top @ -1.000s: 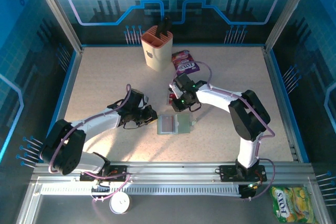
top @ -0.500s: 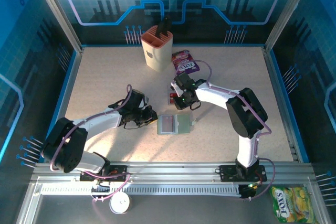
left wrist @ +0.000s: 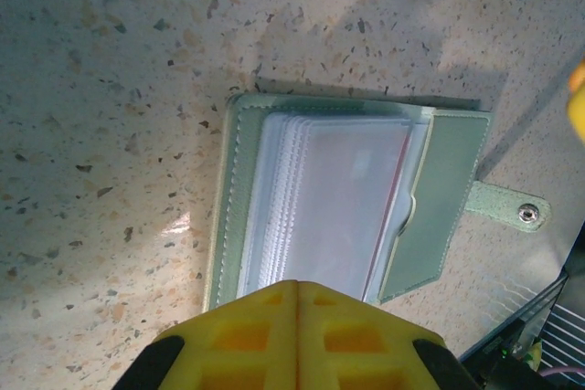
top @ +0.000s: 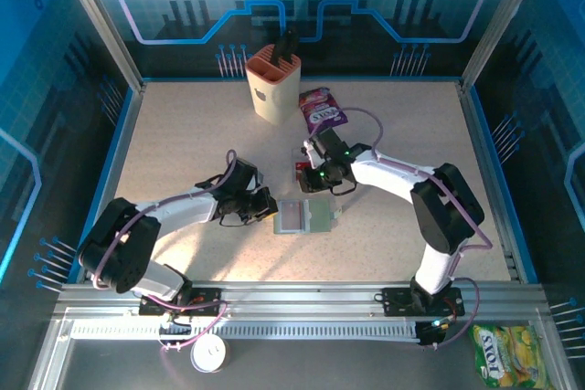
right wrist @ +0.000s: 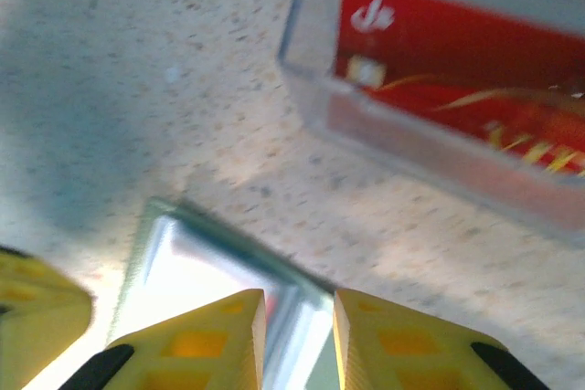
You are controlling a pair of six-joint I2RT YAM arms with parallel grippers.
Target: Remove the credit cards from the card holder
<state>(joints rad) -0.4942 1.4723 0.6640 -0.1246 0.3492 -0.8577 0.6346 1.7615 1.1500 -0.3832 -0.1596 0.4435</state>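
The grey-green card holder lies open on the table, clear sleeves up, snap tab to one side. A thin red card edge shows inside a sleeve. My left gripper is shut, its yellow tips over the holder's near edge. My right gripper hovers at the holder's far corner, its fingers a narrow gap apart with the sleeve corner showing between them. One red credit card lies in a clear tray just beyond.
A tall beige slotted cup stands at the back, with a purple candy packet to its right. A yellow candy packet lies outside the frame at front right. Bare table stretches left and right of the holder.
My left gripper has barely moved and closed only slightly more. The right arm's elbow has swung right while its gripper stays at the holder's far corner.
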